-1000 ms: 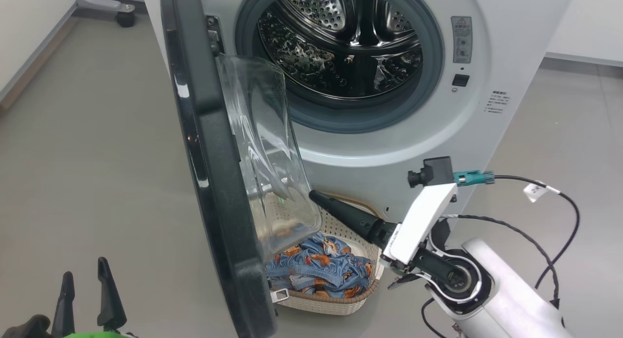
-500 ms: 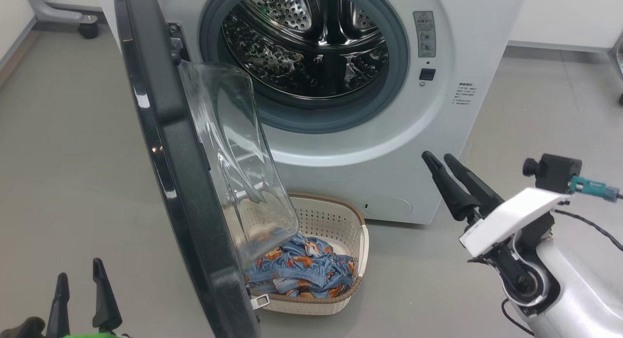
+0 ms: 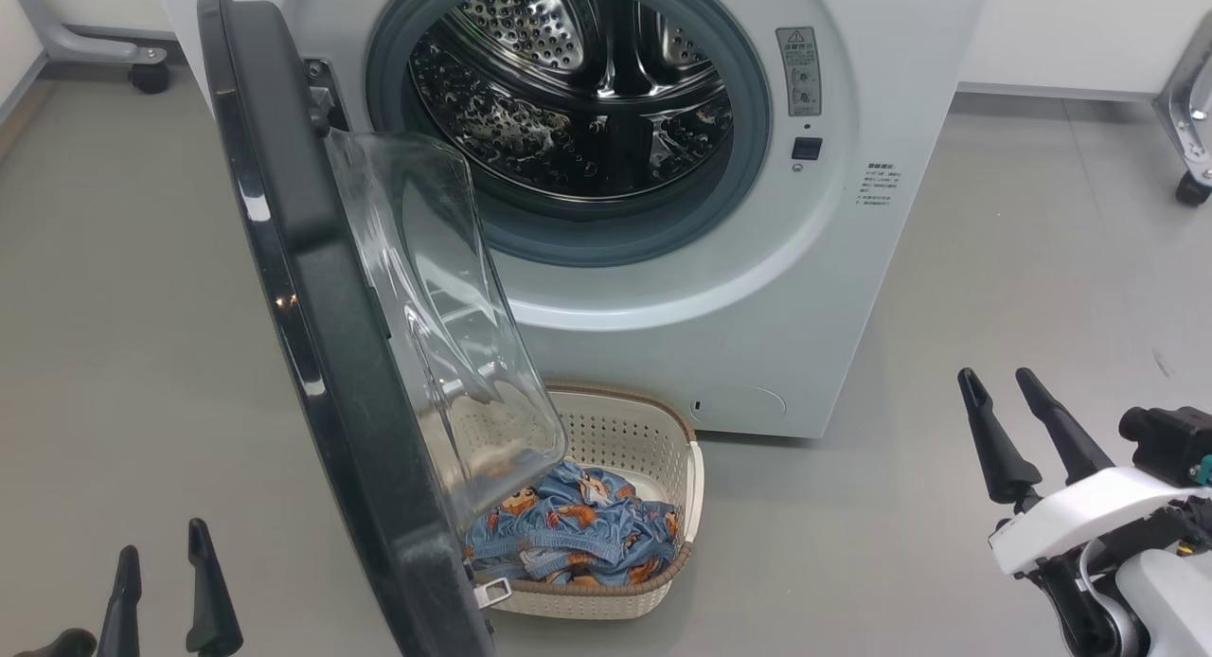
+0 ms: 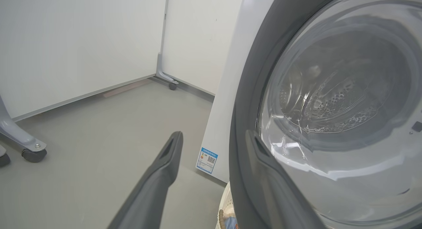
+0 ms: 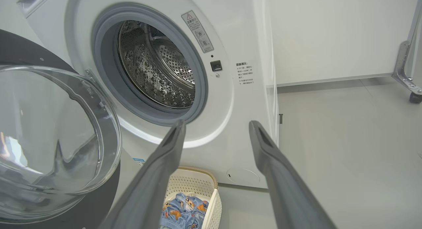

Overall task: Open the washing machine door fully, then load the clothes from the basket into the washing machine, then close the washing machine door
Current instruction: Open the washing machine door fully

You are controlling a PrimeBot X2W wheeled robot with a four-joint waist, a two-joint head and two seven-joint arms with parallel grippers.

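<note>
Standing nearly edge-on to the head camera, the large round washing machine door (image 3: 317,354) with its glossy black rim and bulging clear glass bowl runs from the upper left of the frame to the bottom centre, hinged to the big white front-loading washing machine (image 3: 805,335). Whether it is at full travel cannot be told. The shiny perforated steel drum (image 3: 587,89) sits at the upper centre and shows bare metal. The small cream perforated plastic basket (image 3: 630,439) with its brown woven-look rim stands on the grey floor (image 3: 142,259) at the lower centre, against the foot of the machine. The soft light-blue clothes (image 3: 578,534) printed with orange-brown figures are heaped in its near half, their long axis running left to right across the frame. The glass bowl overhangs the left part of the basket, while the right part is uncovered. The right end effector (image 3: 995,373), at the lower right, is empty with its fingers spread wide. The clothes lie to its left and lower in the frame, with only bare floor between. The left end effector (image 3: 162,538), at the lower left, is also spread and empty, but it is on the outer side of the door, which stands between it and the basket. By this judgement the right arm has the usable approach. The main hazard is striking the overhanging bowl when reaching in or lifting a garment towards the drum. A wheeled metal frame (image 3: 1188,117) at the upper right is well apart.
</note>
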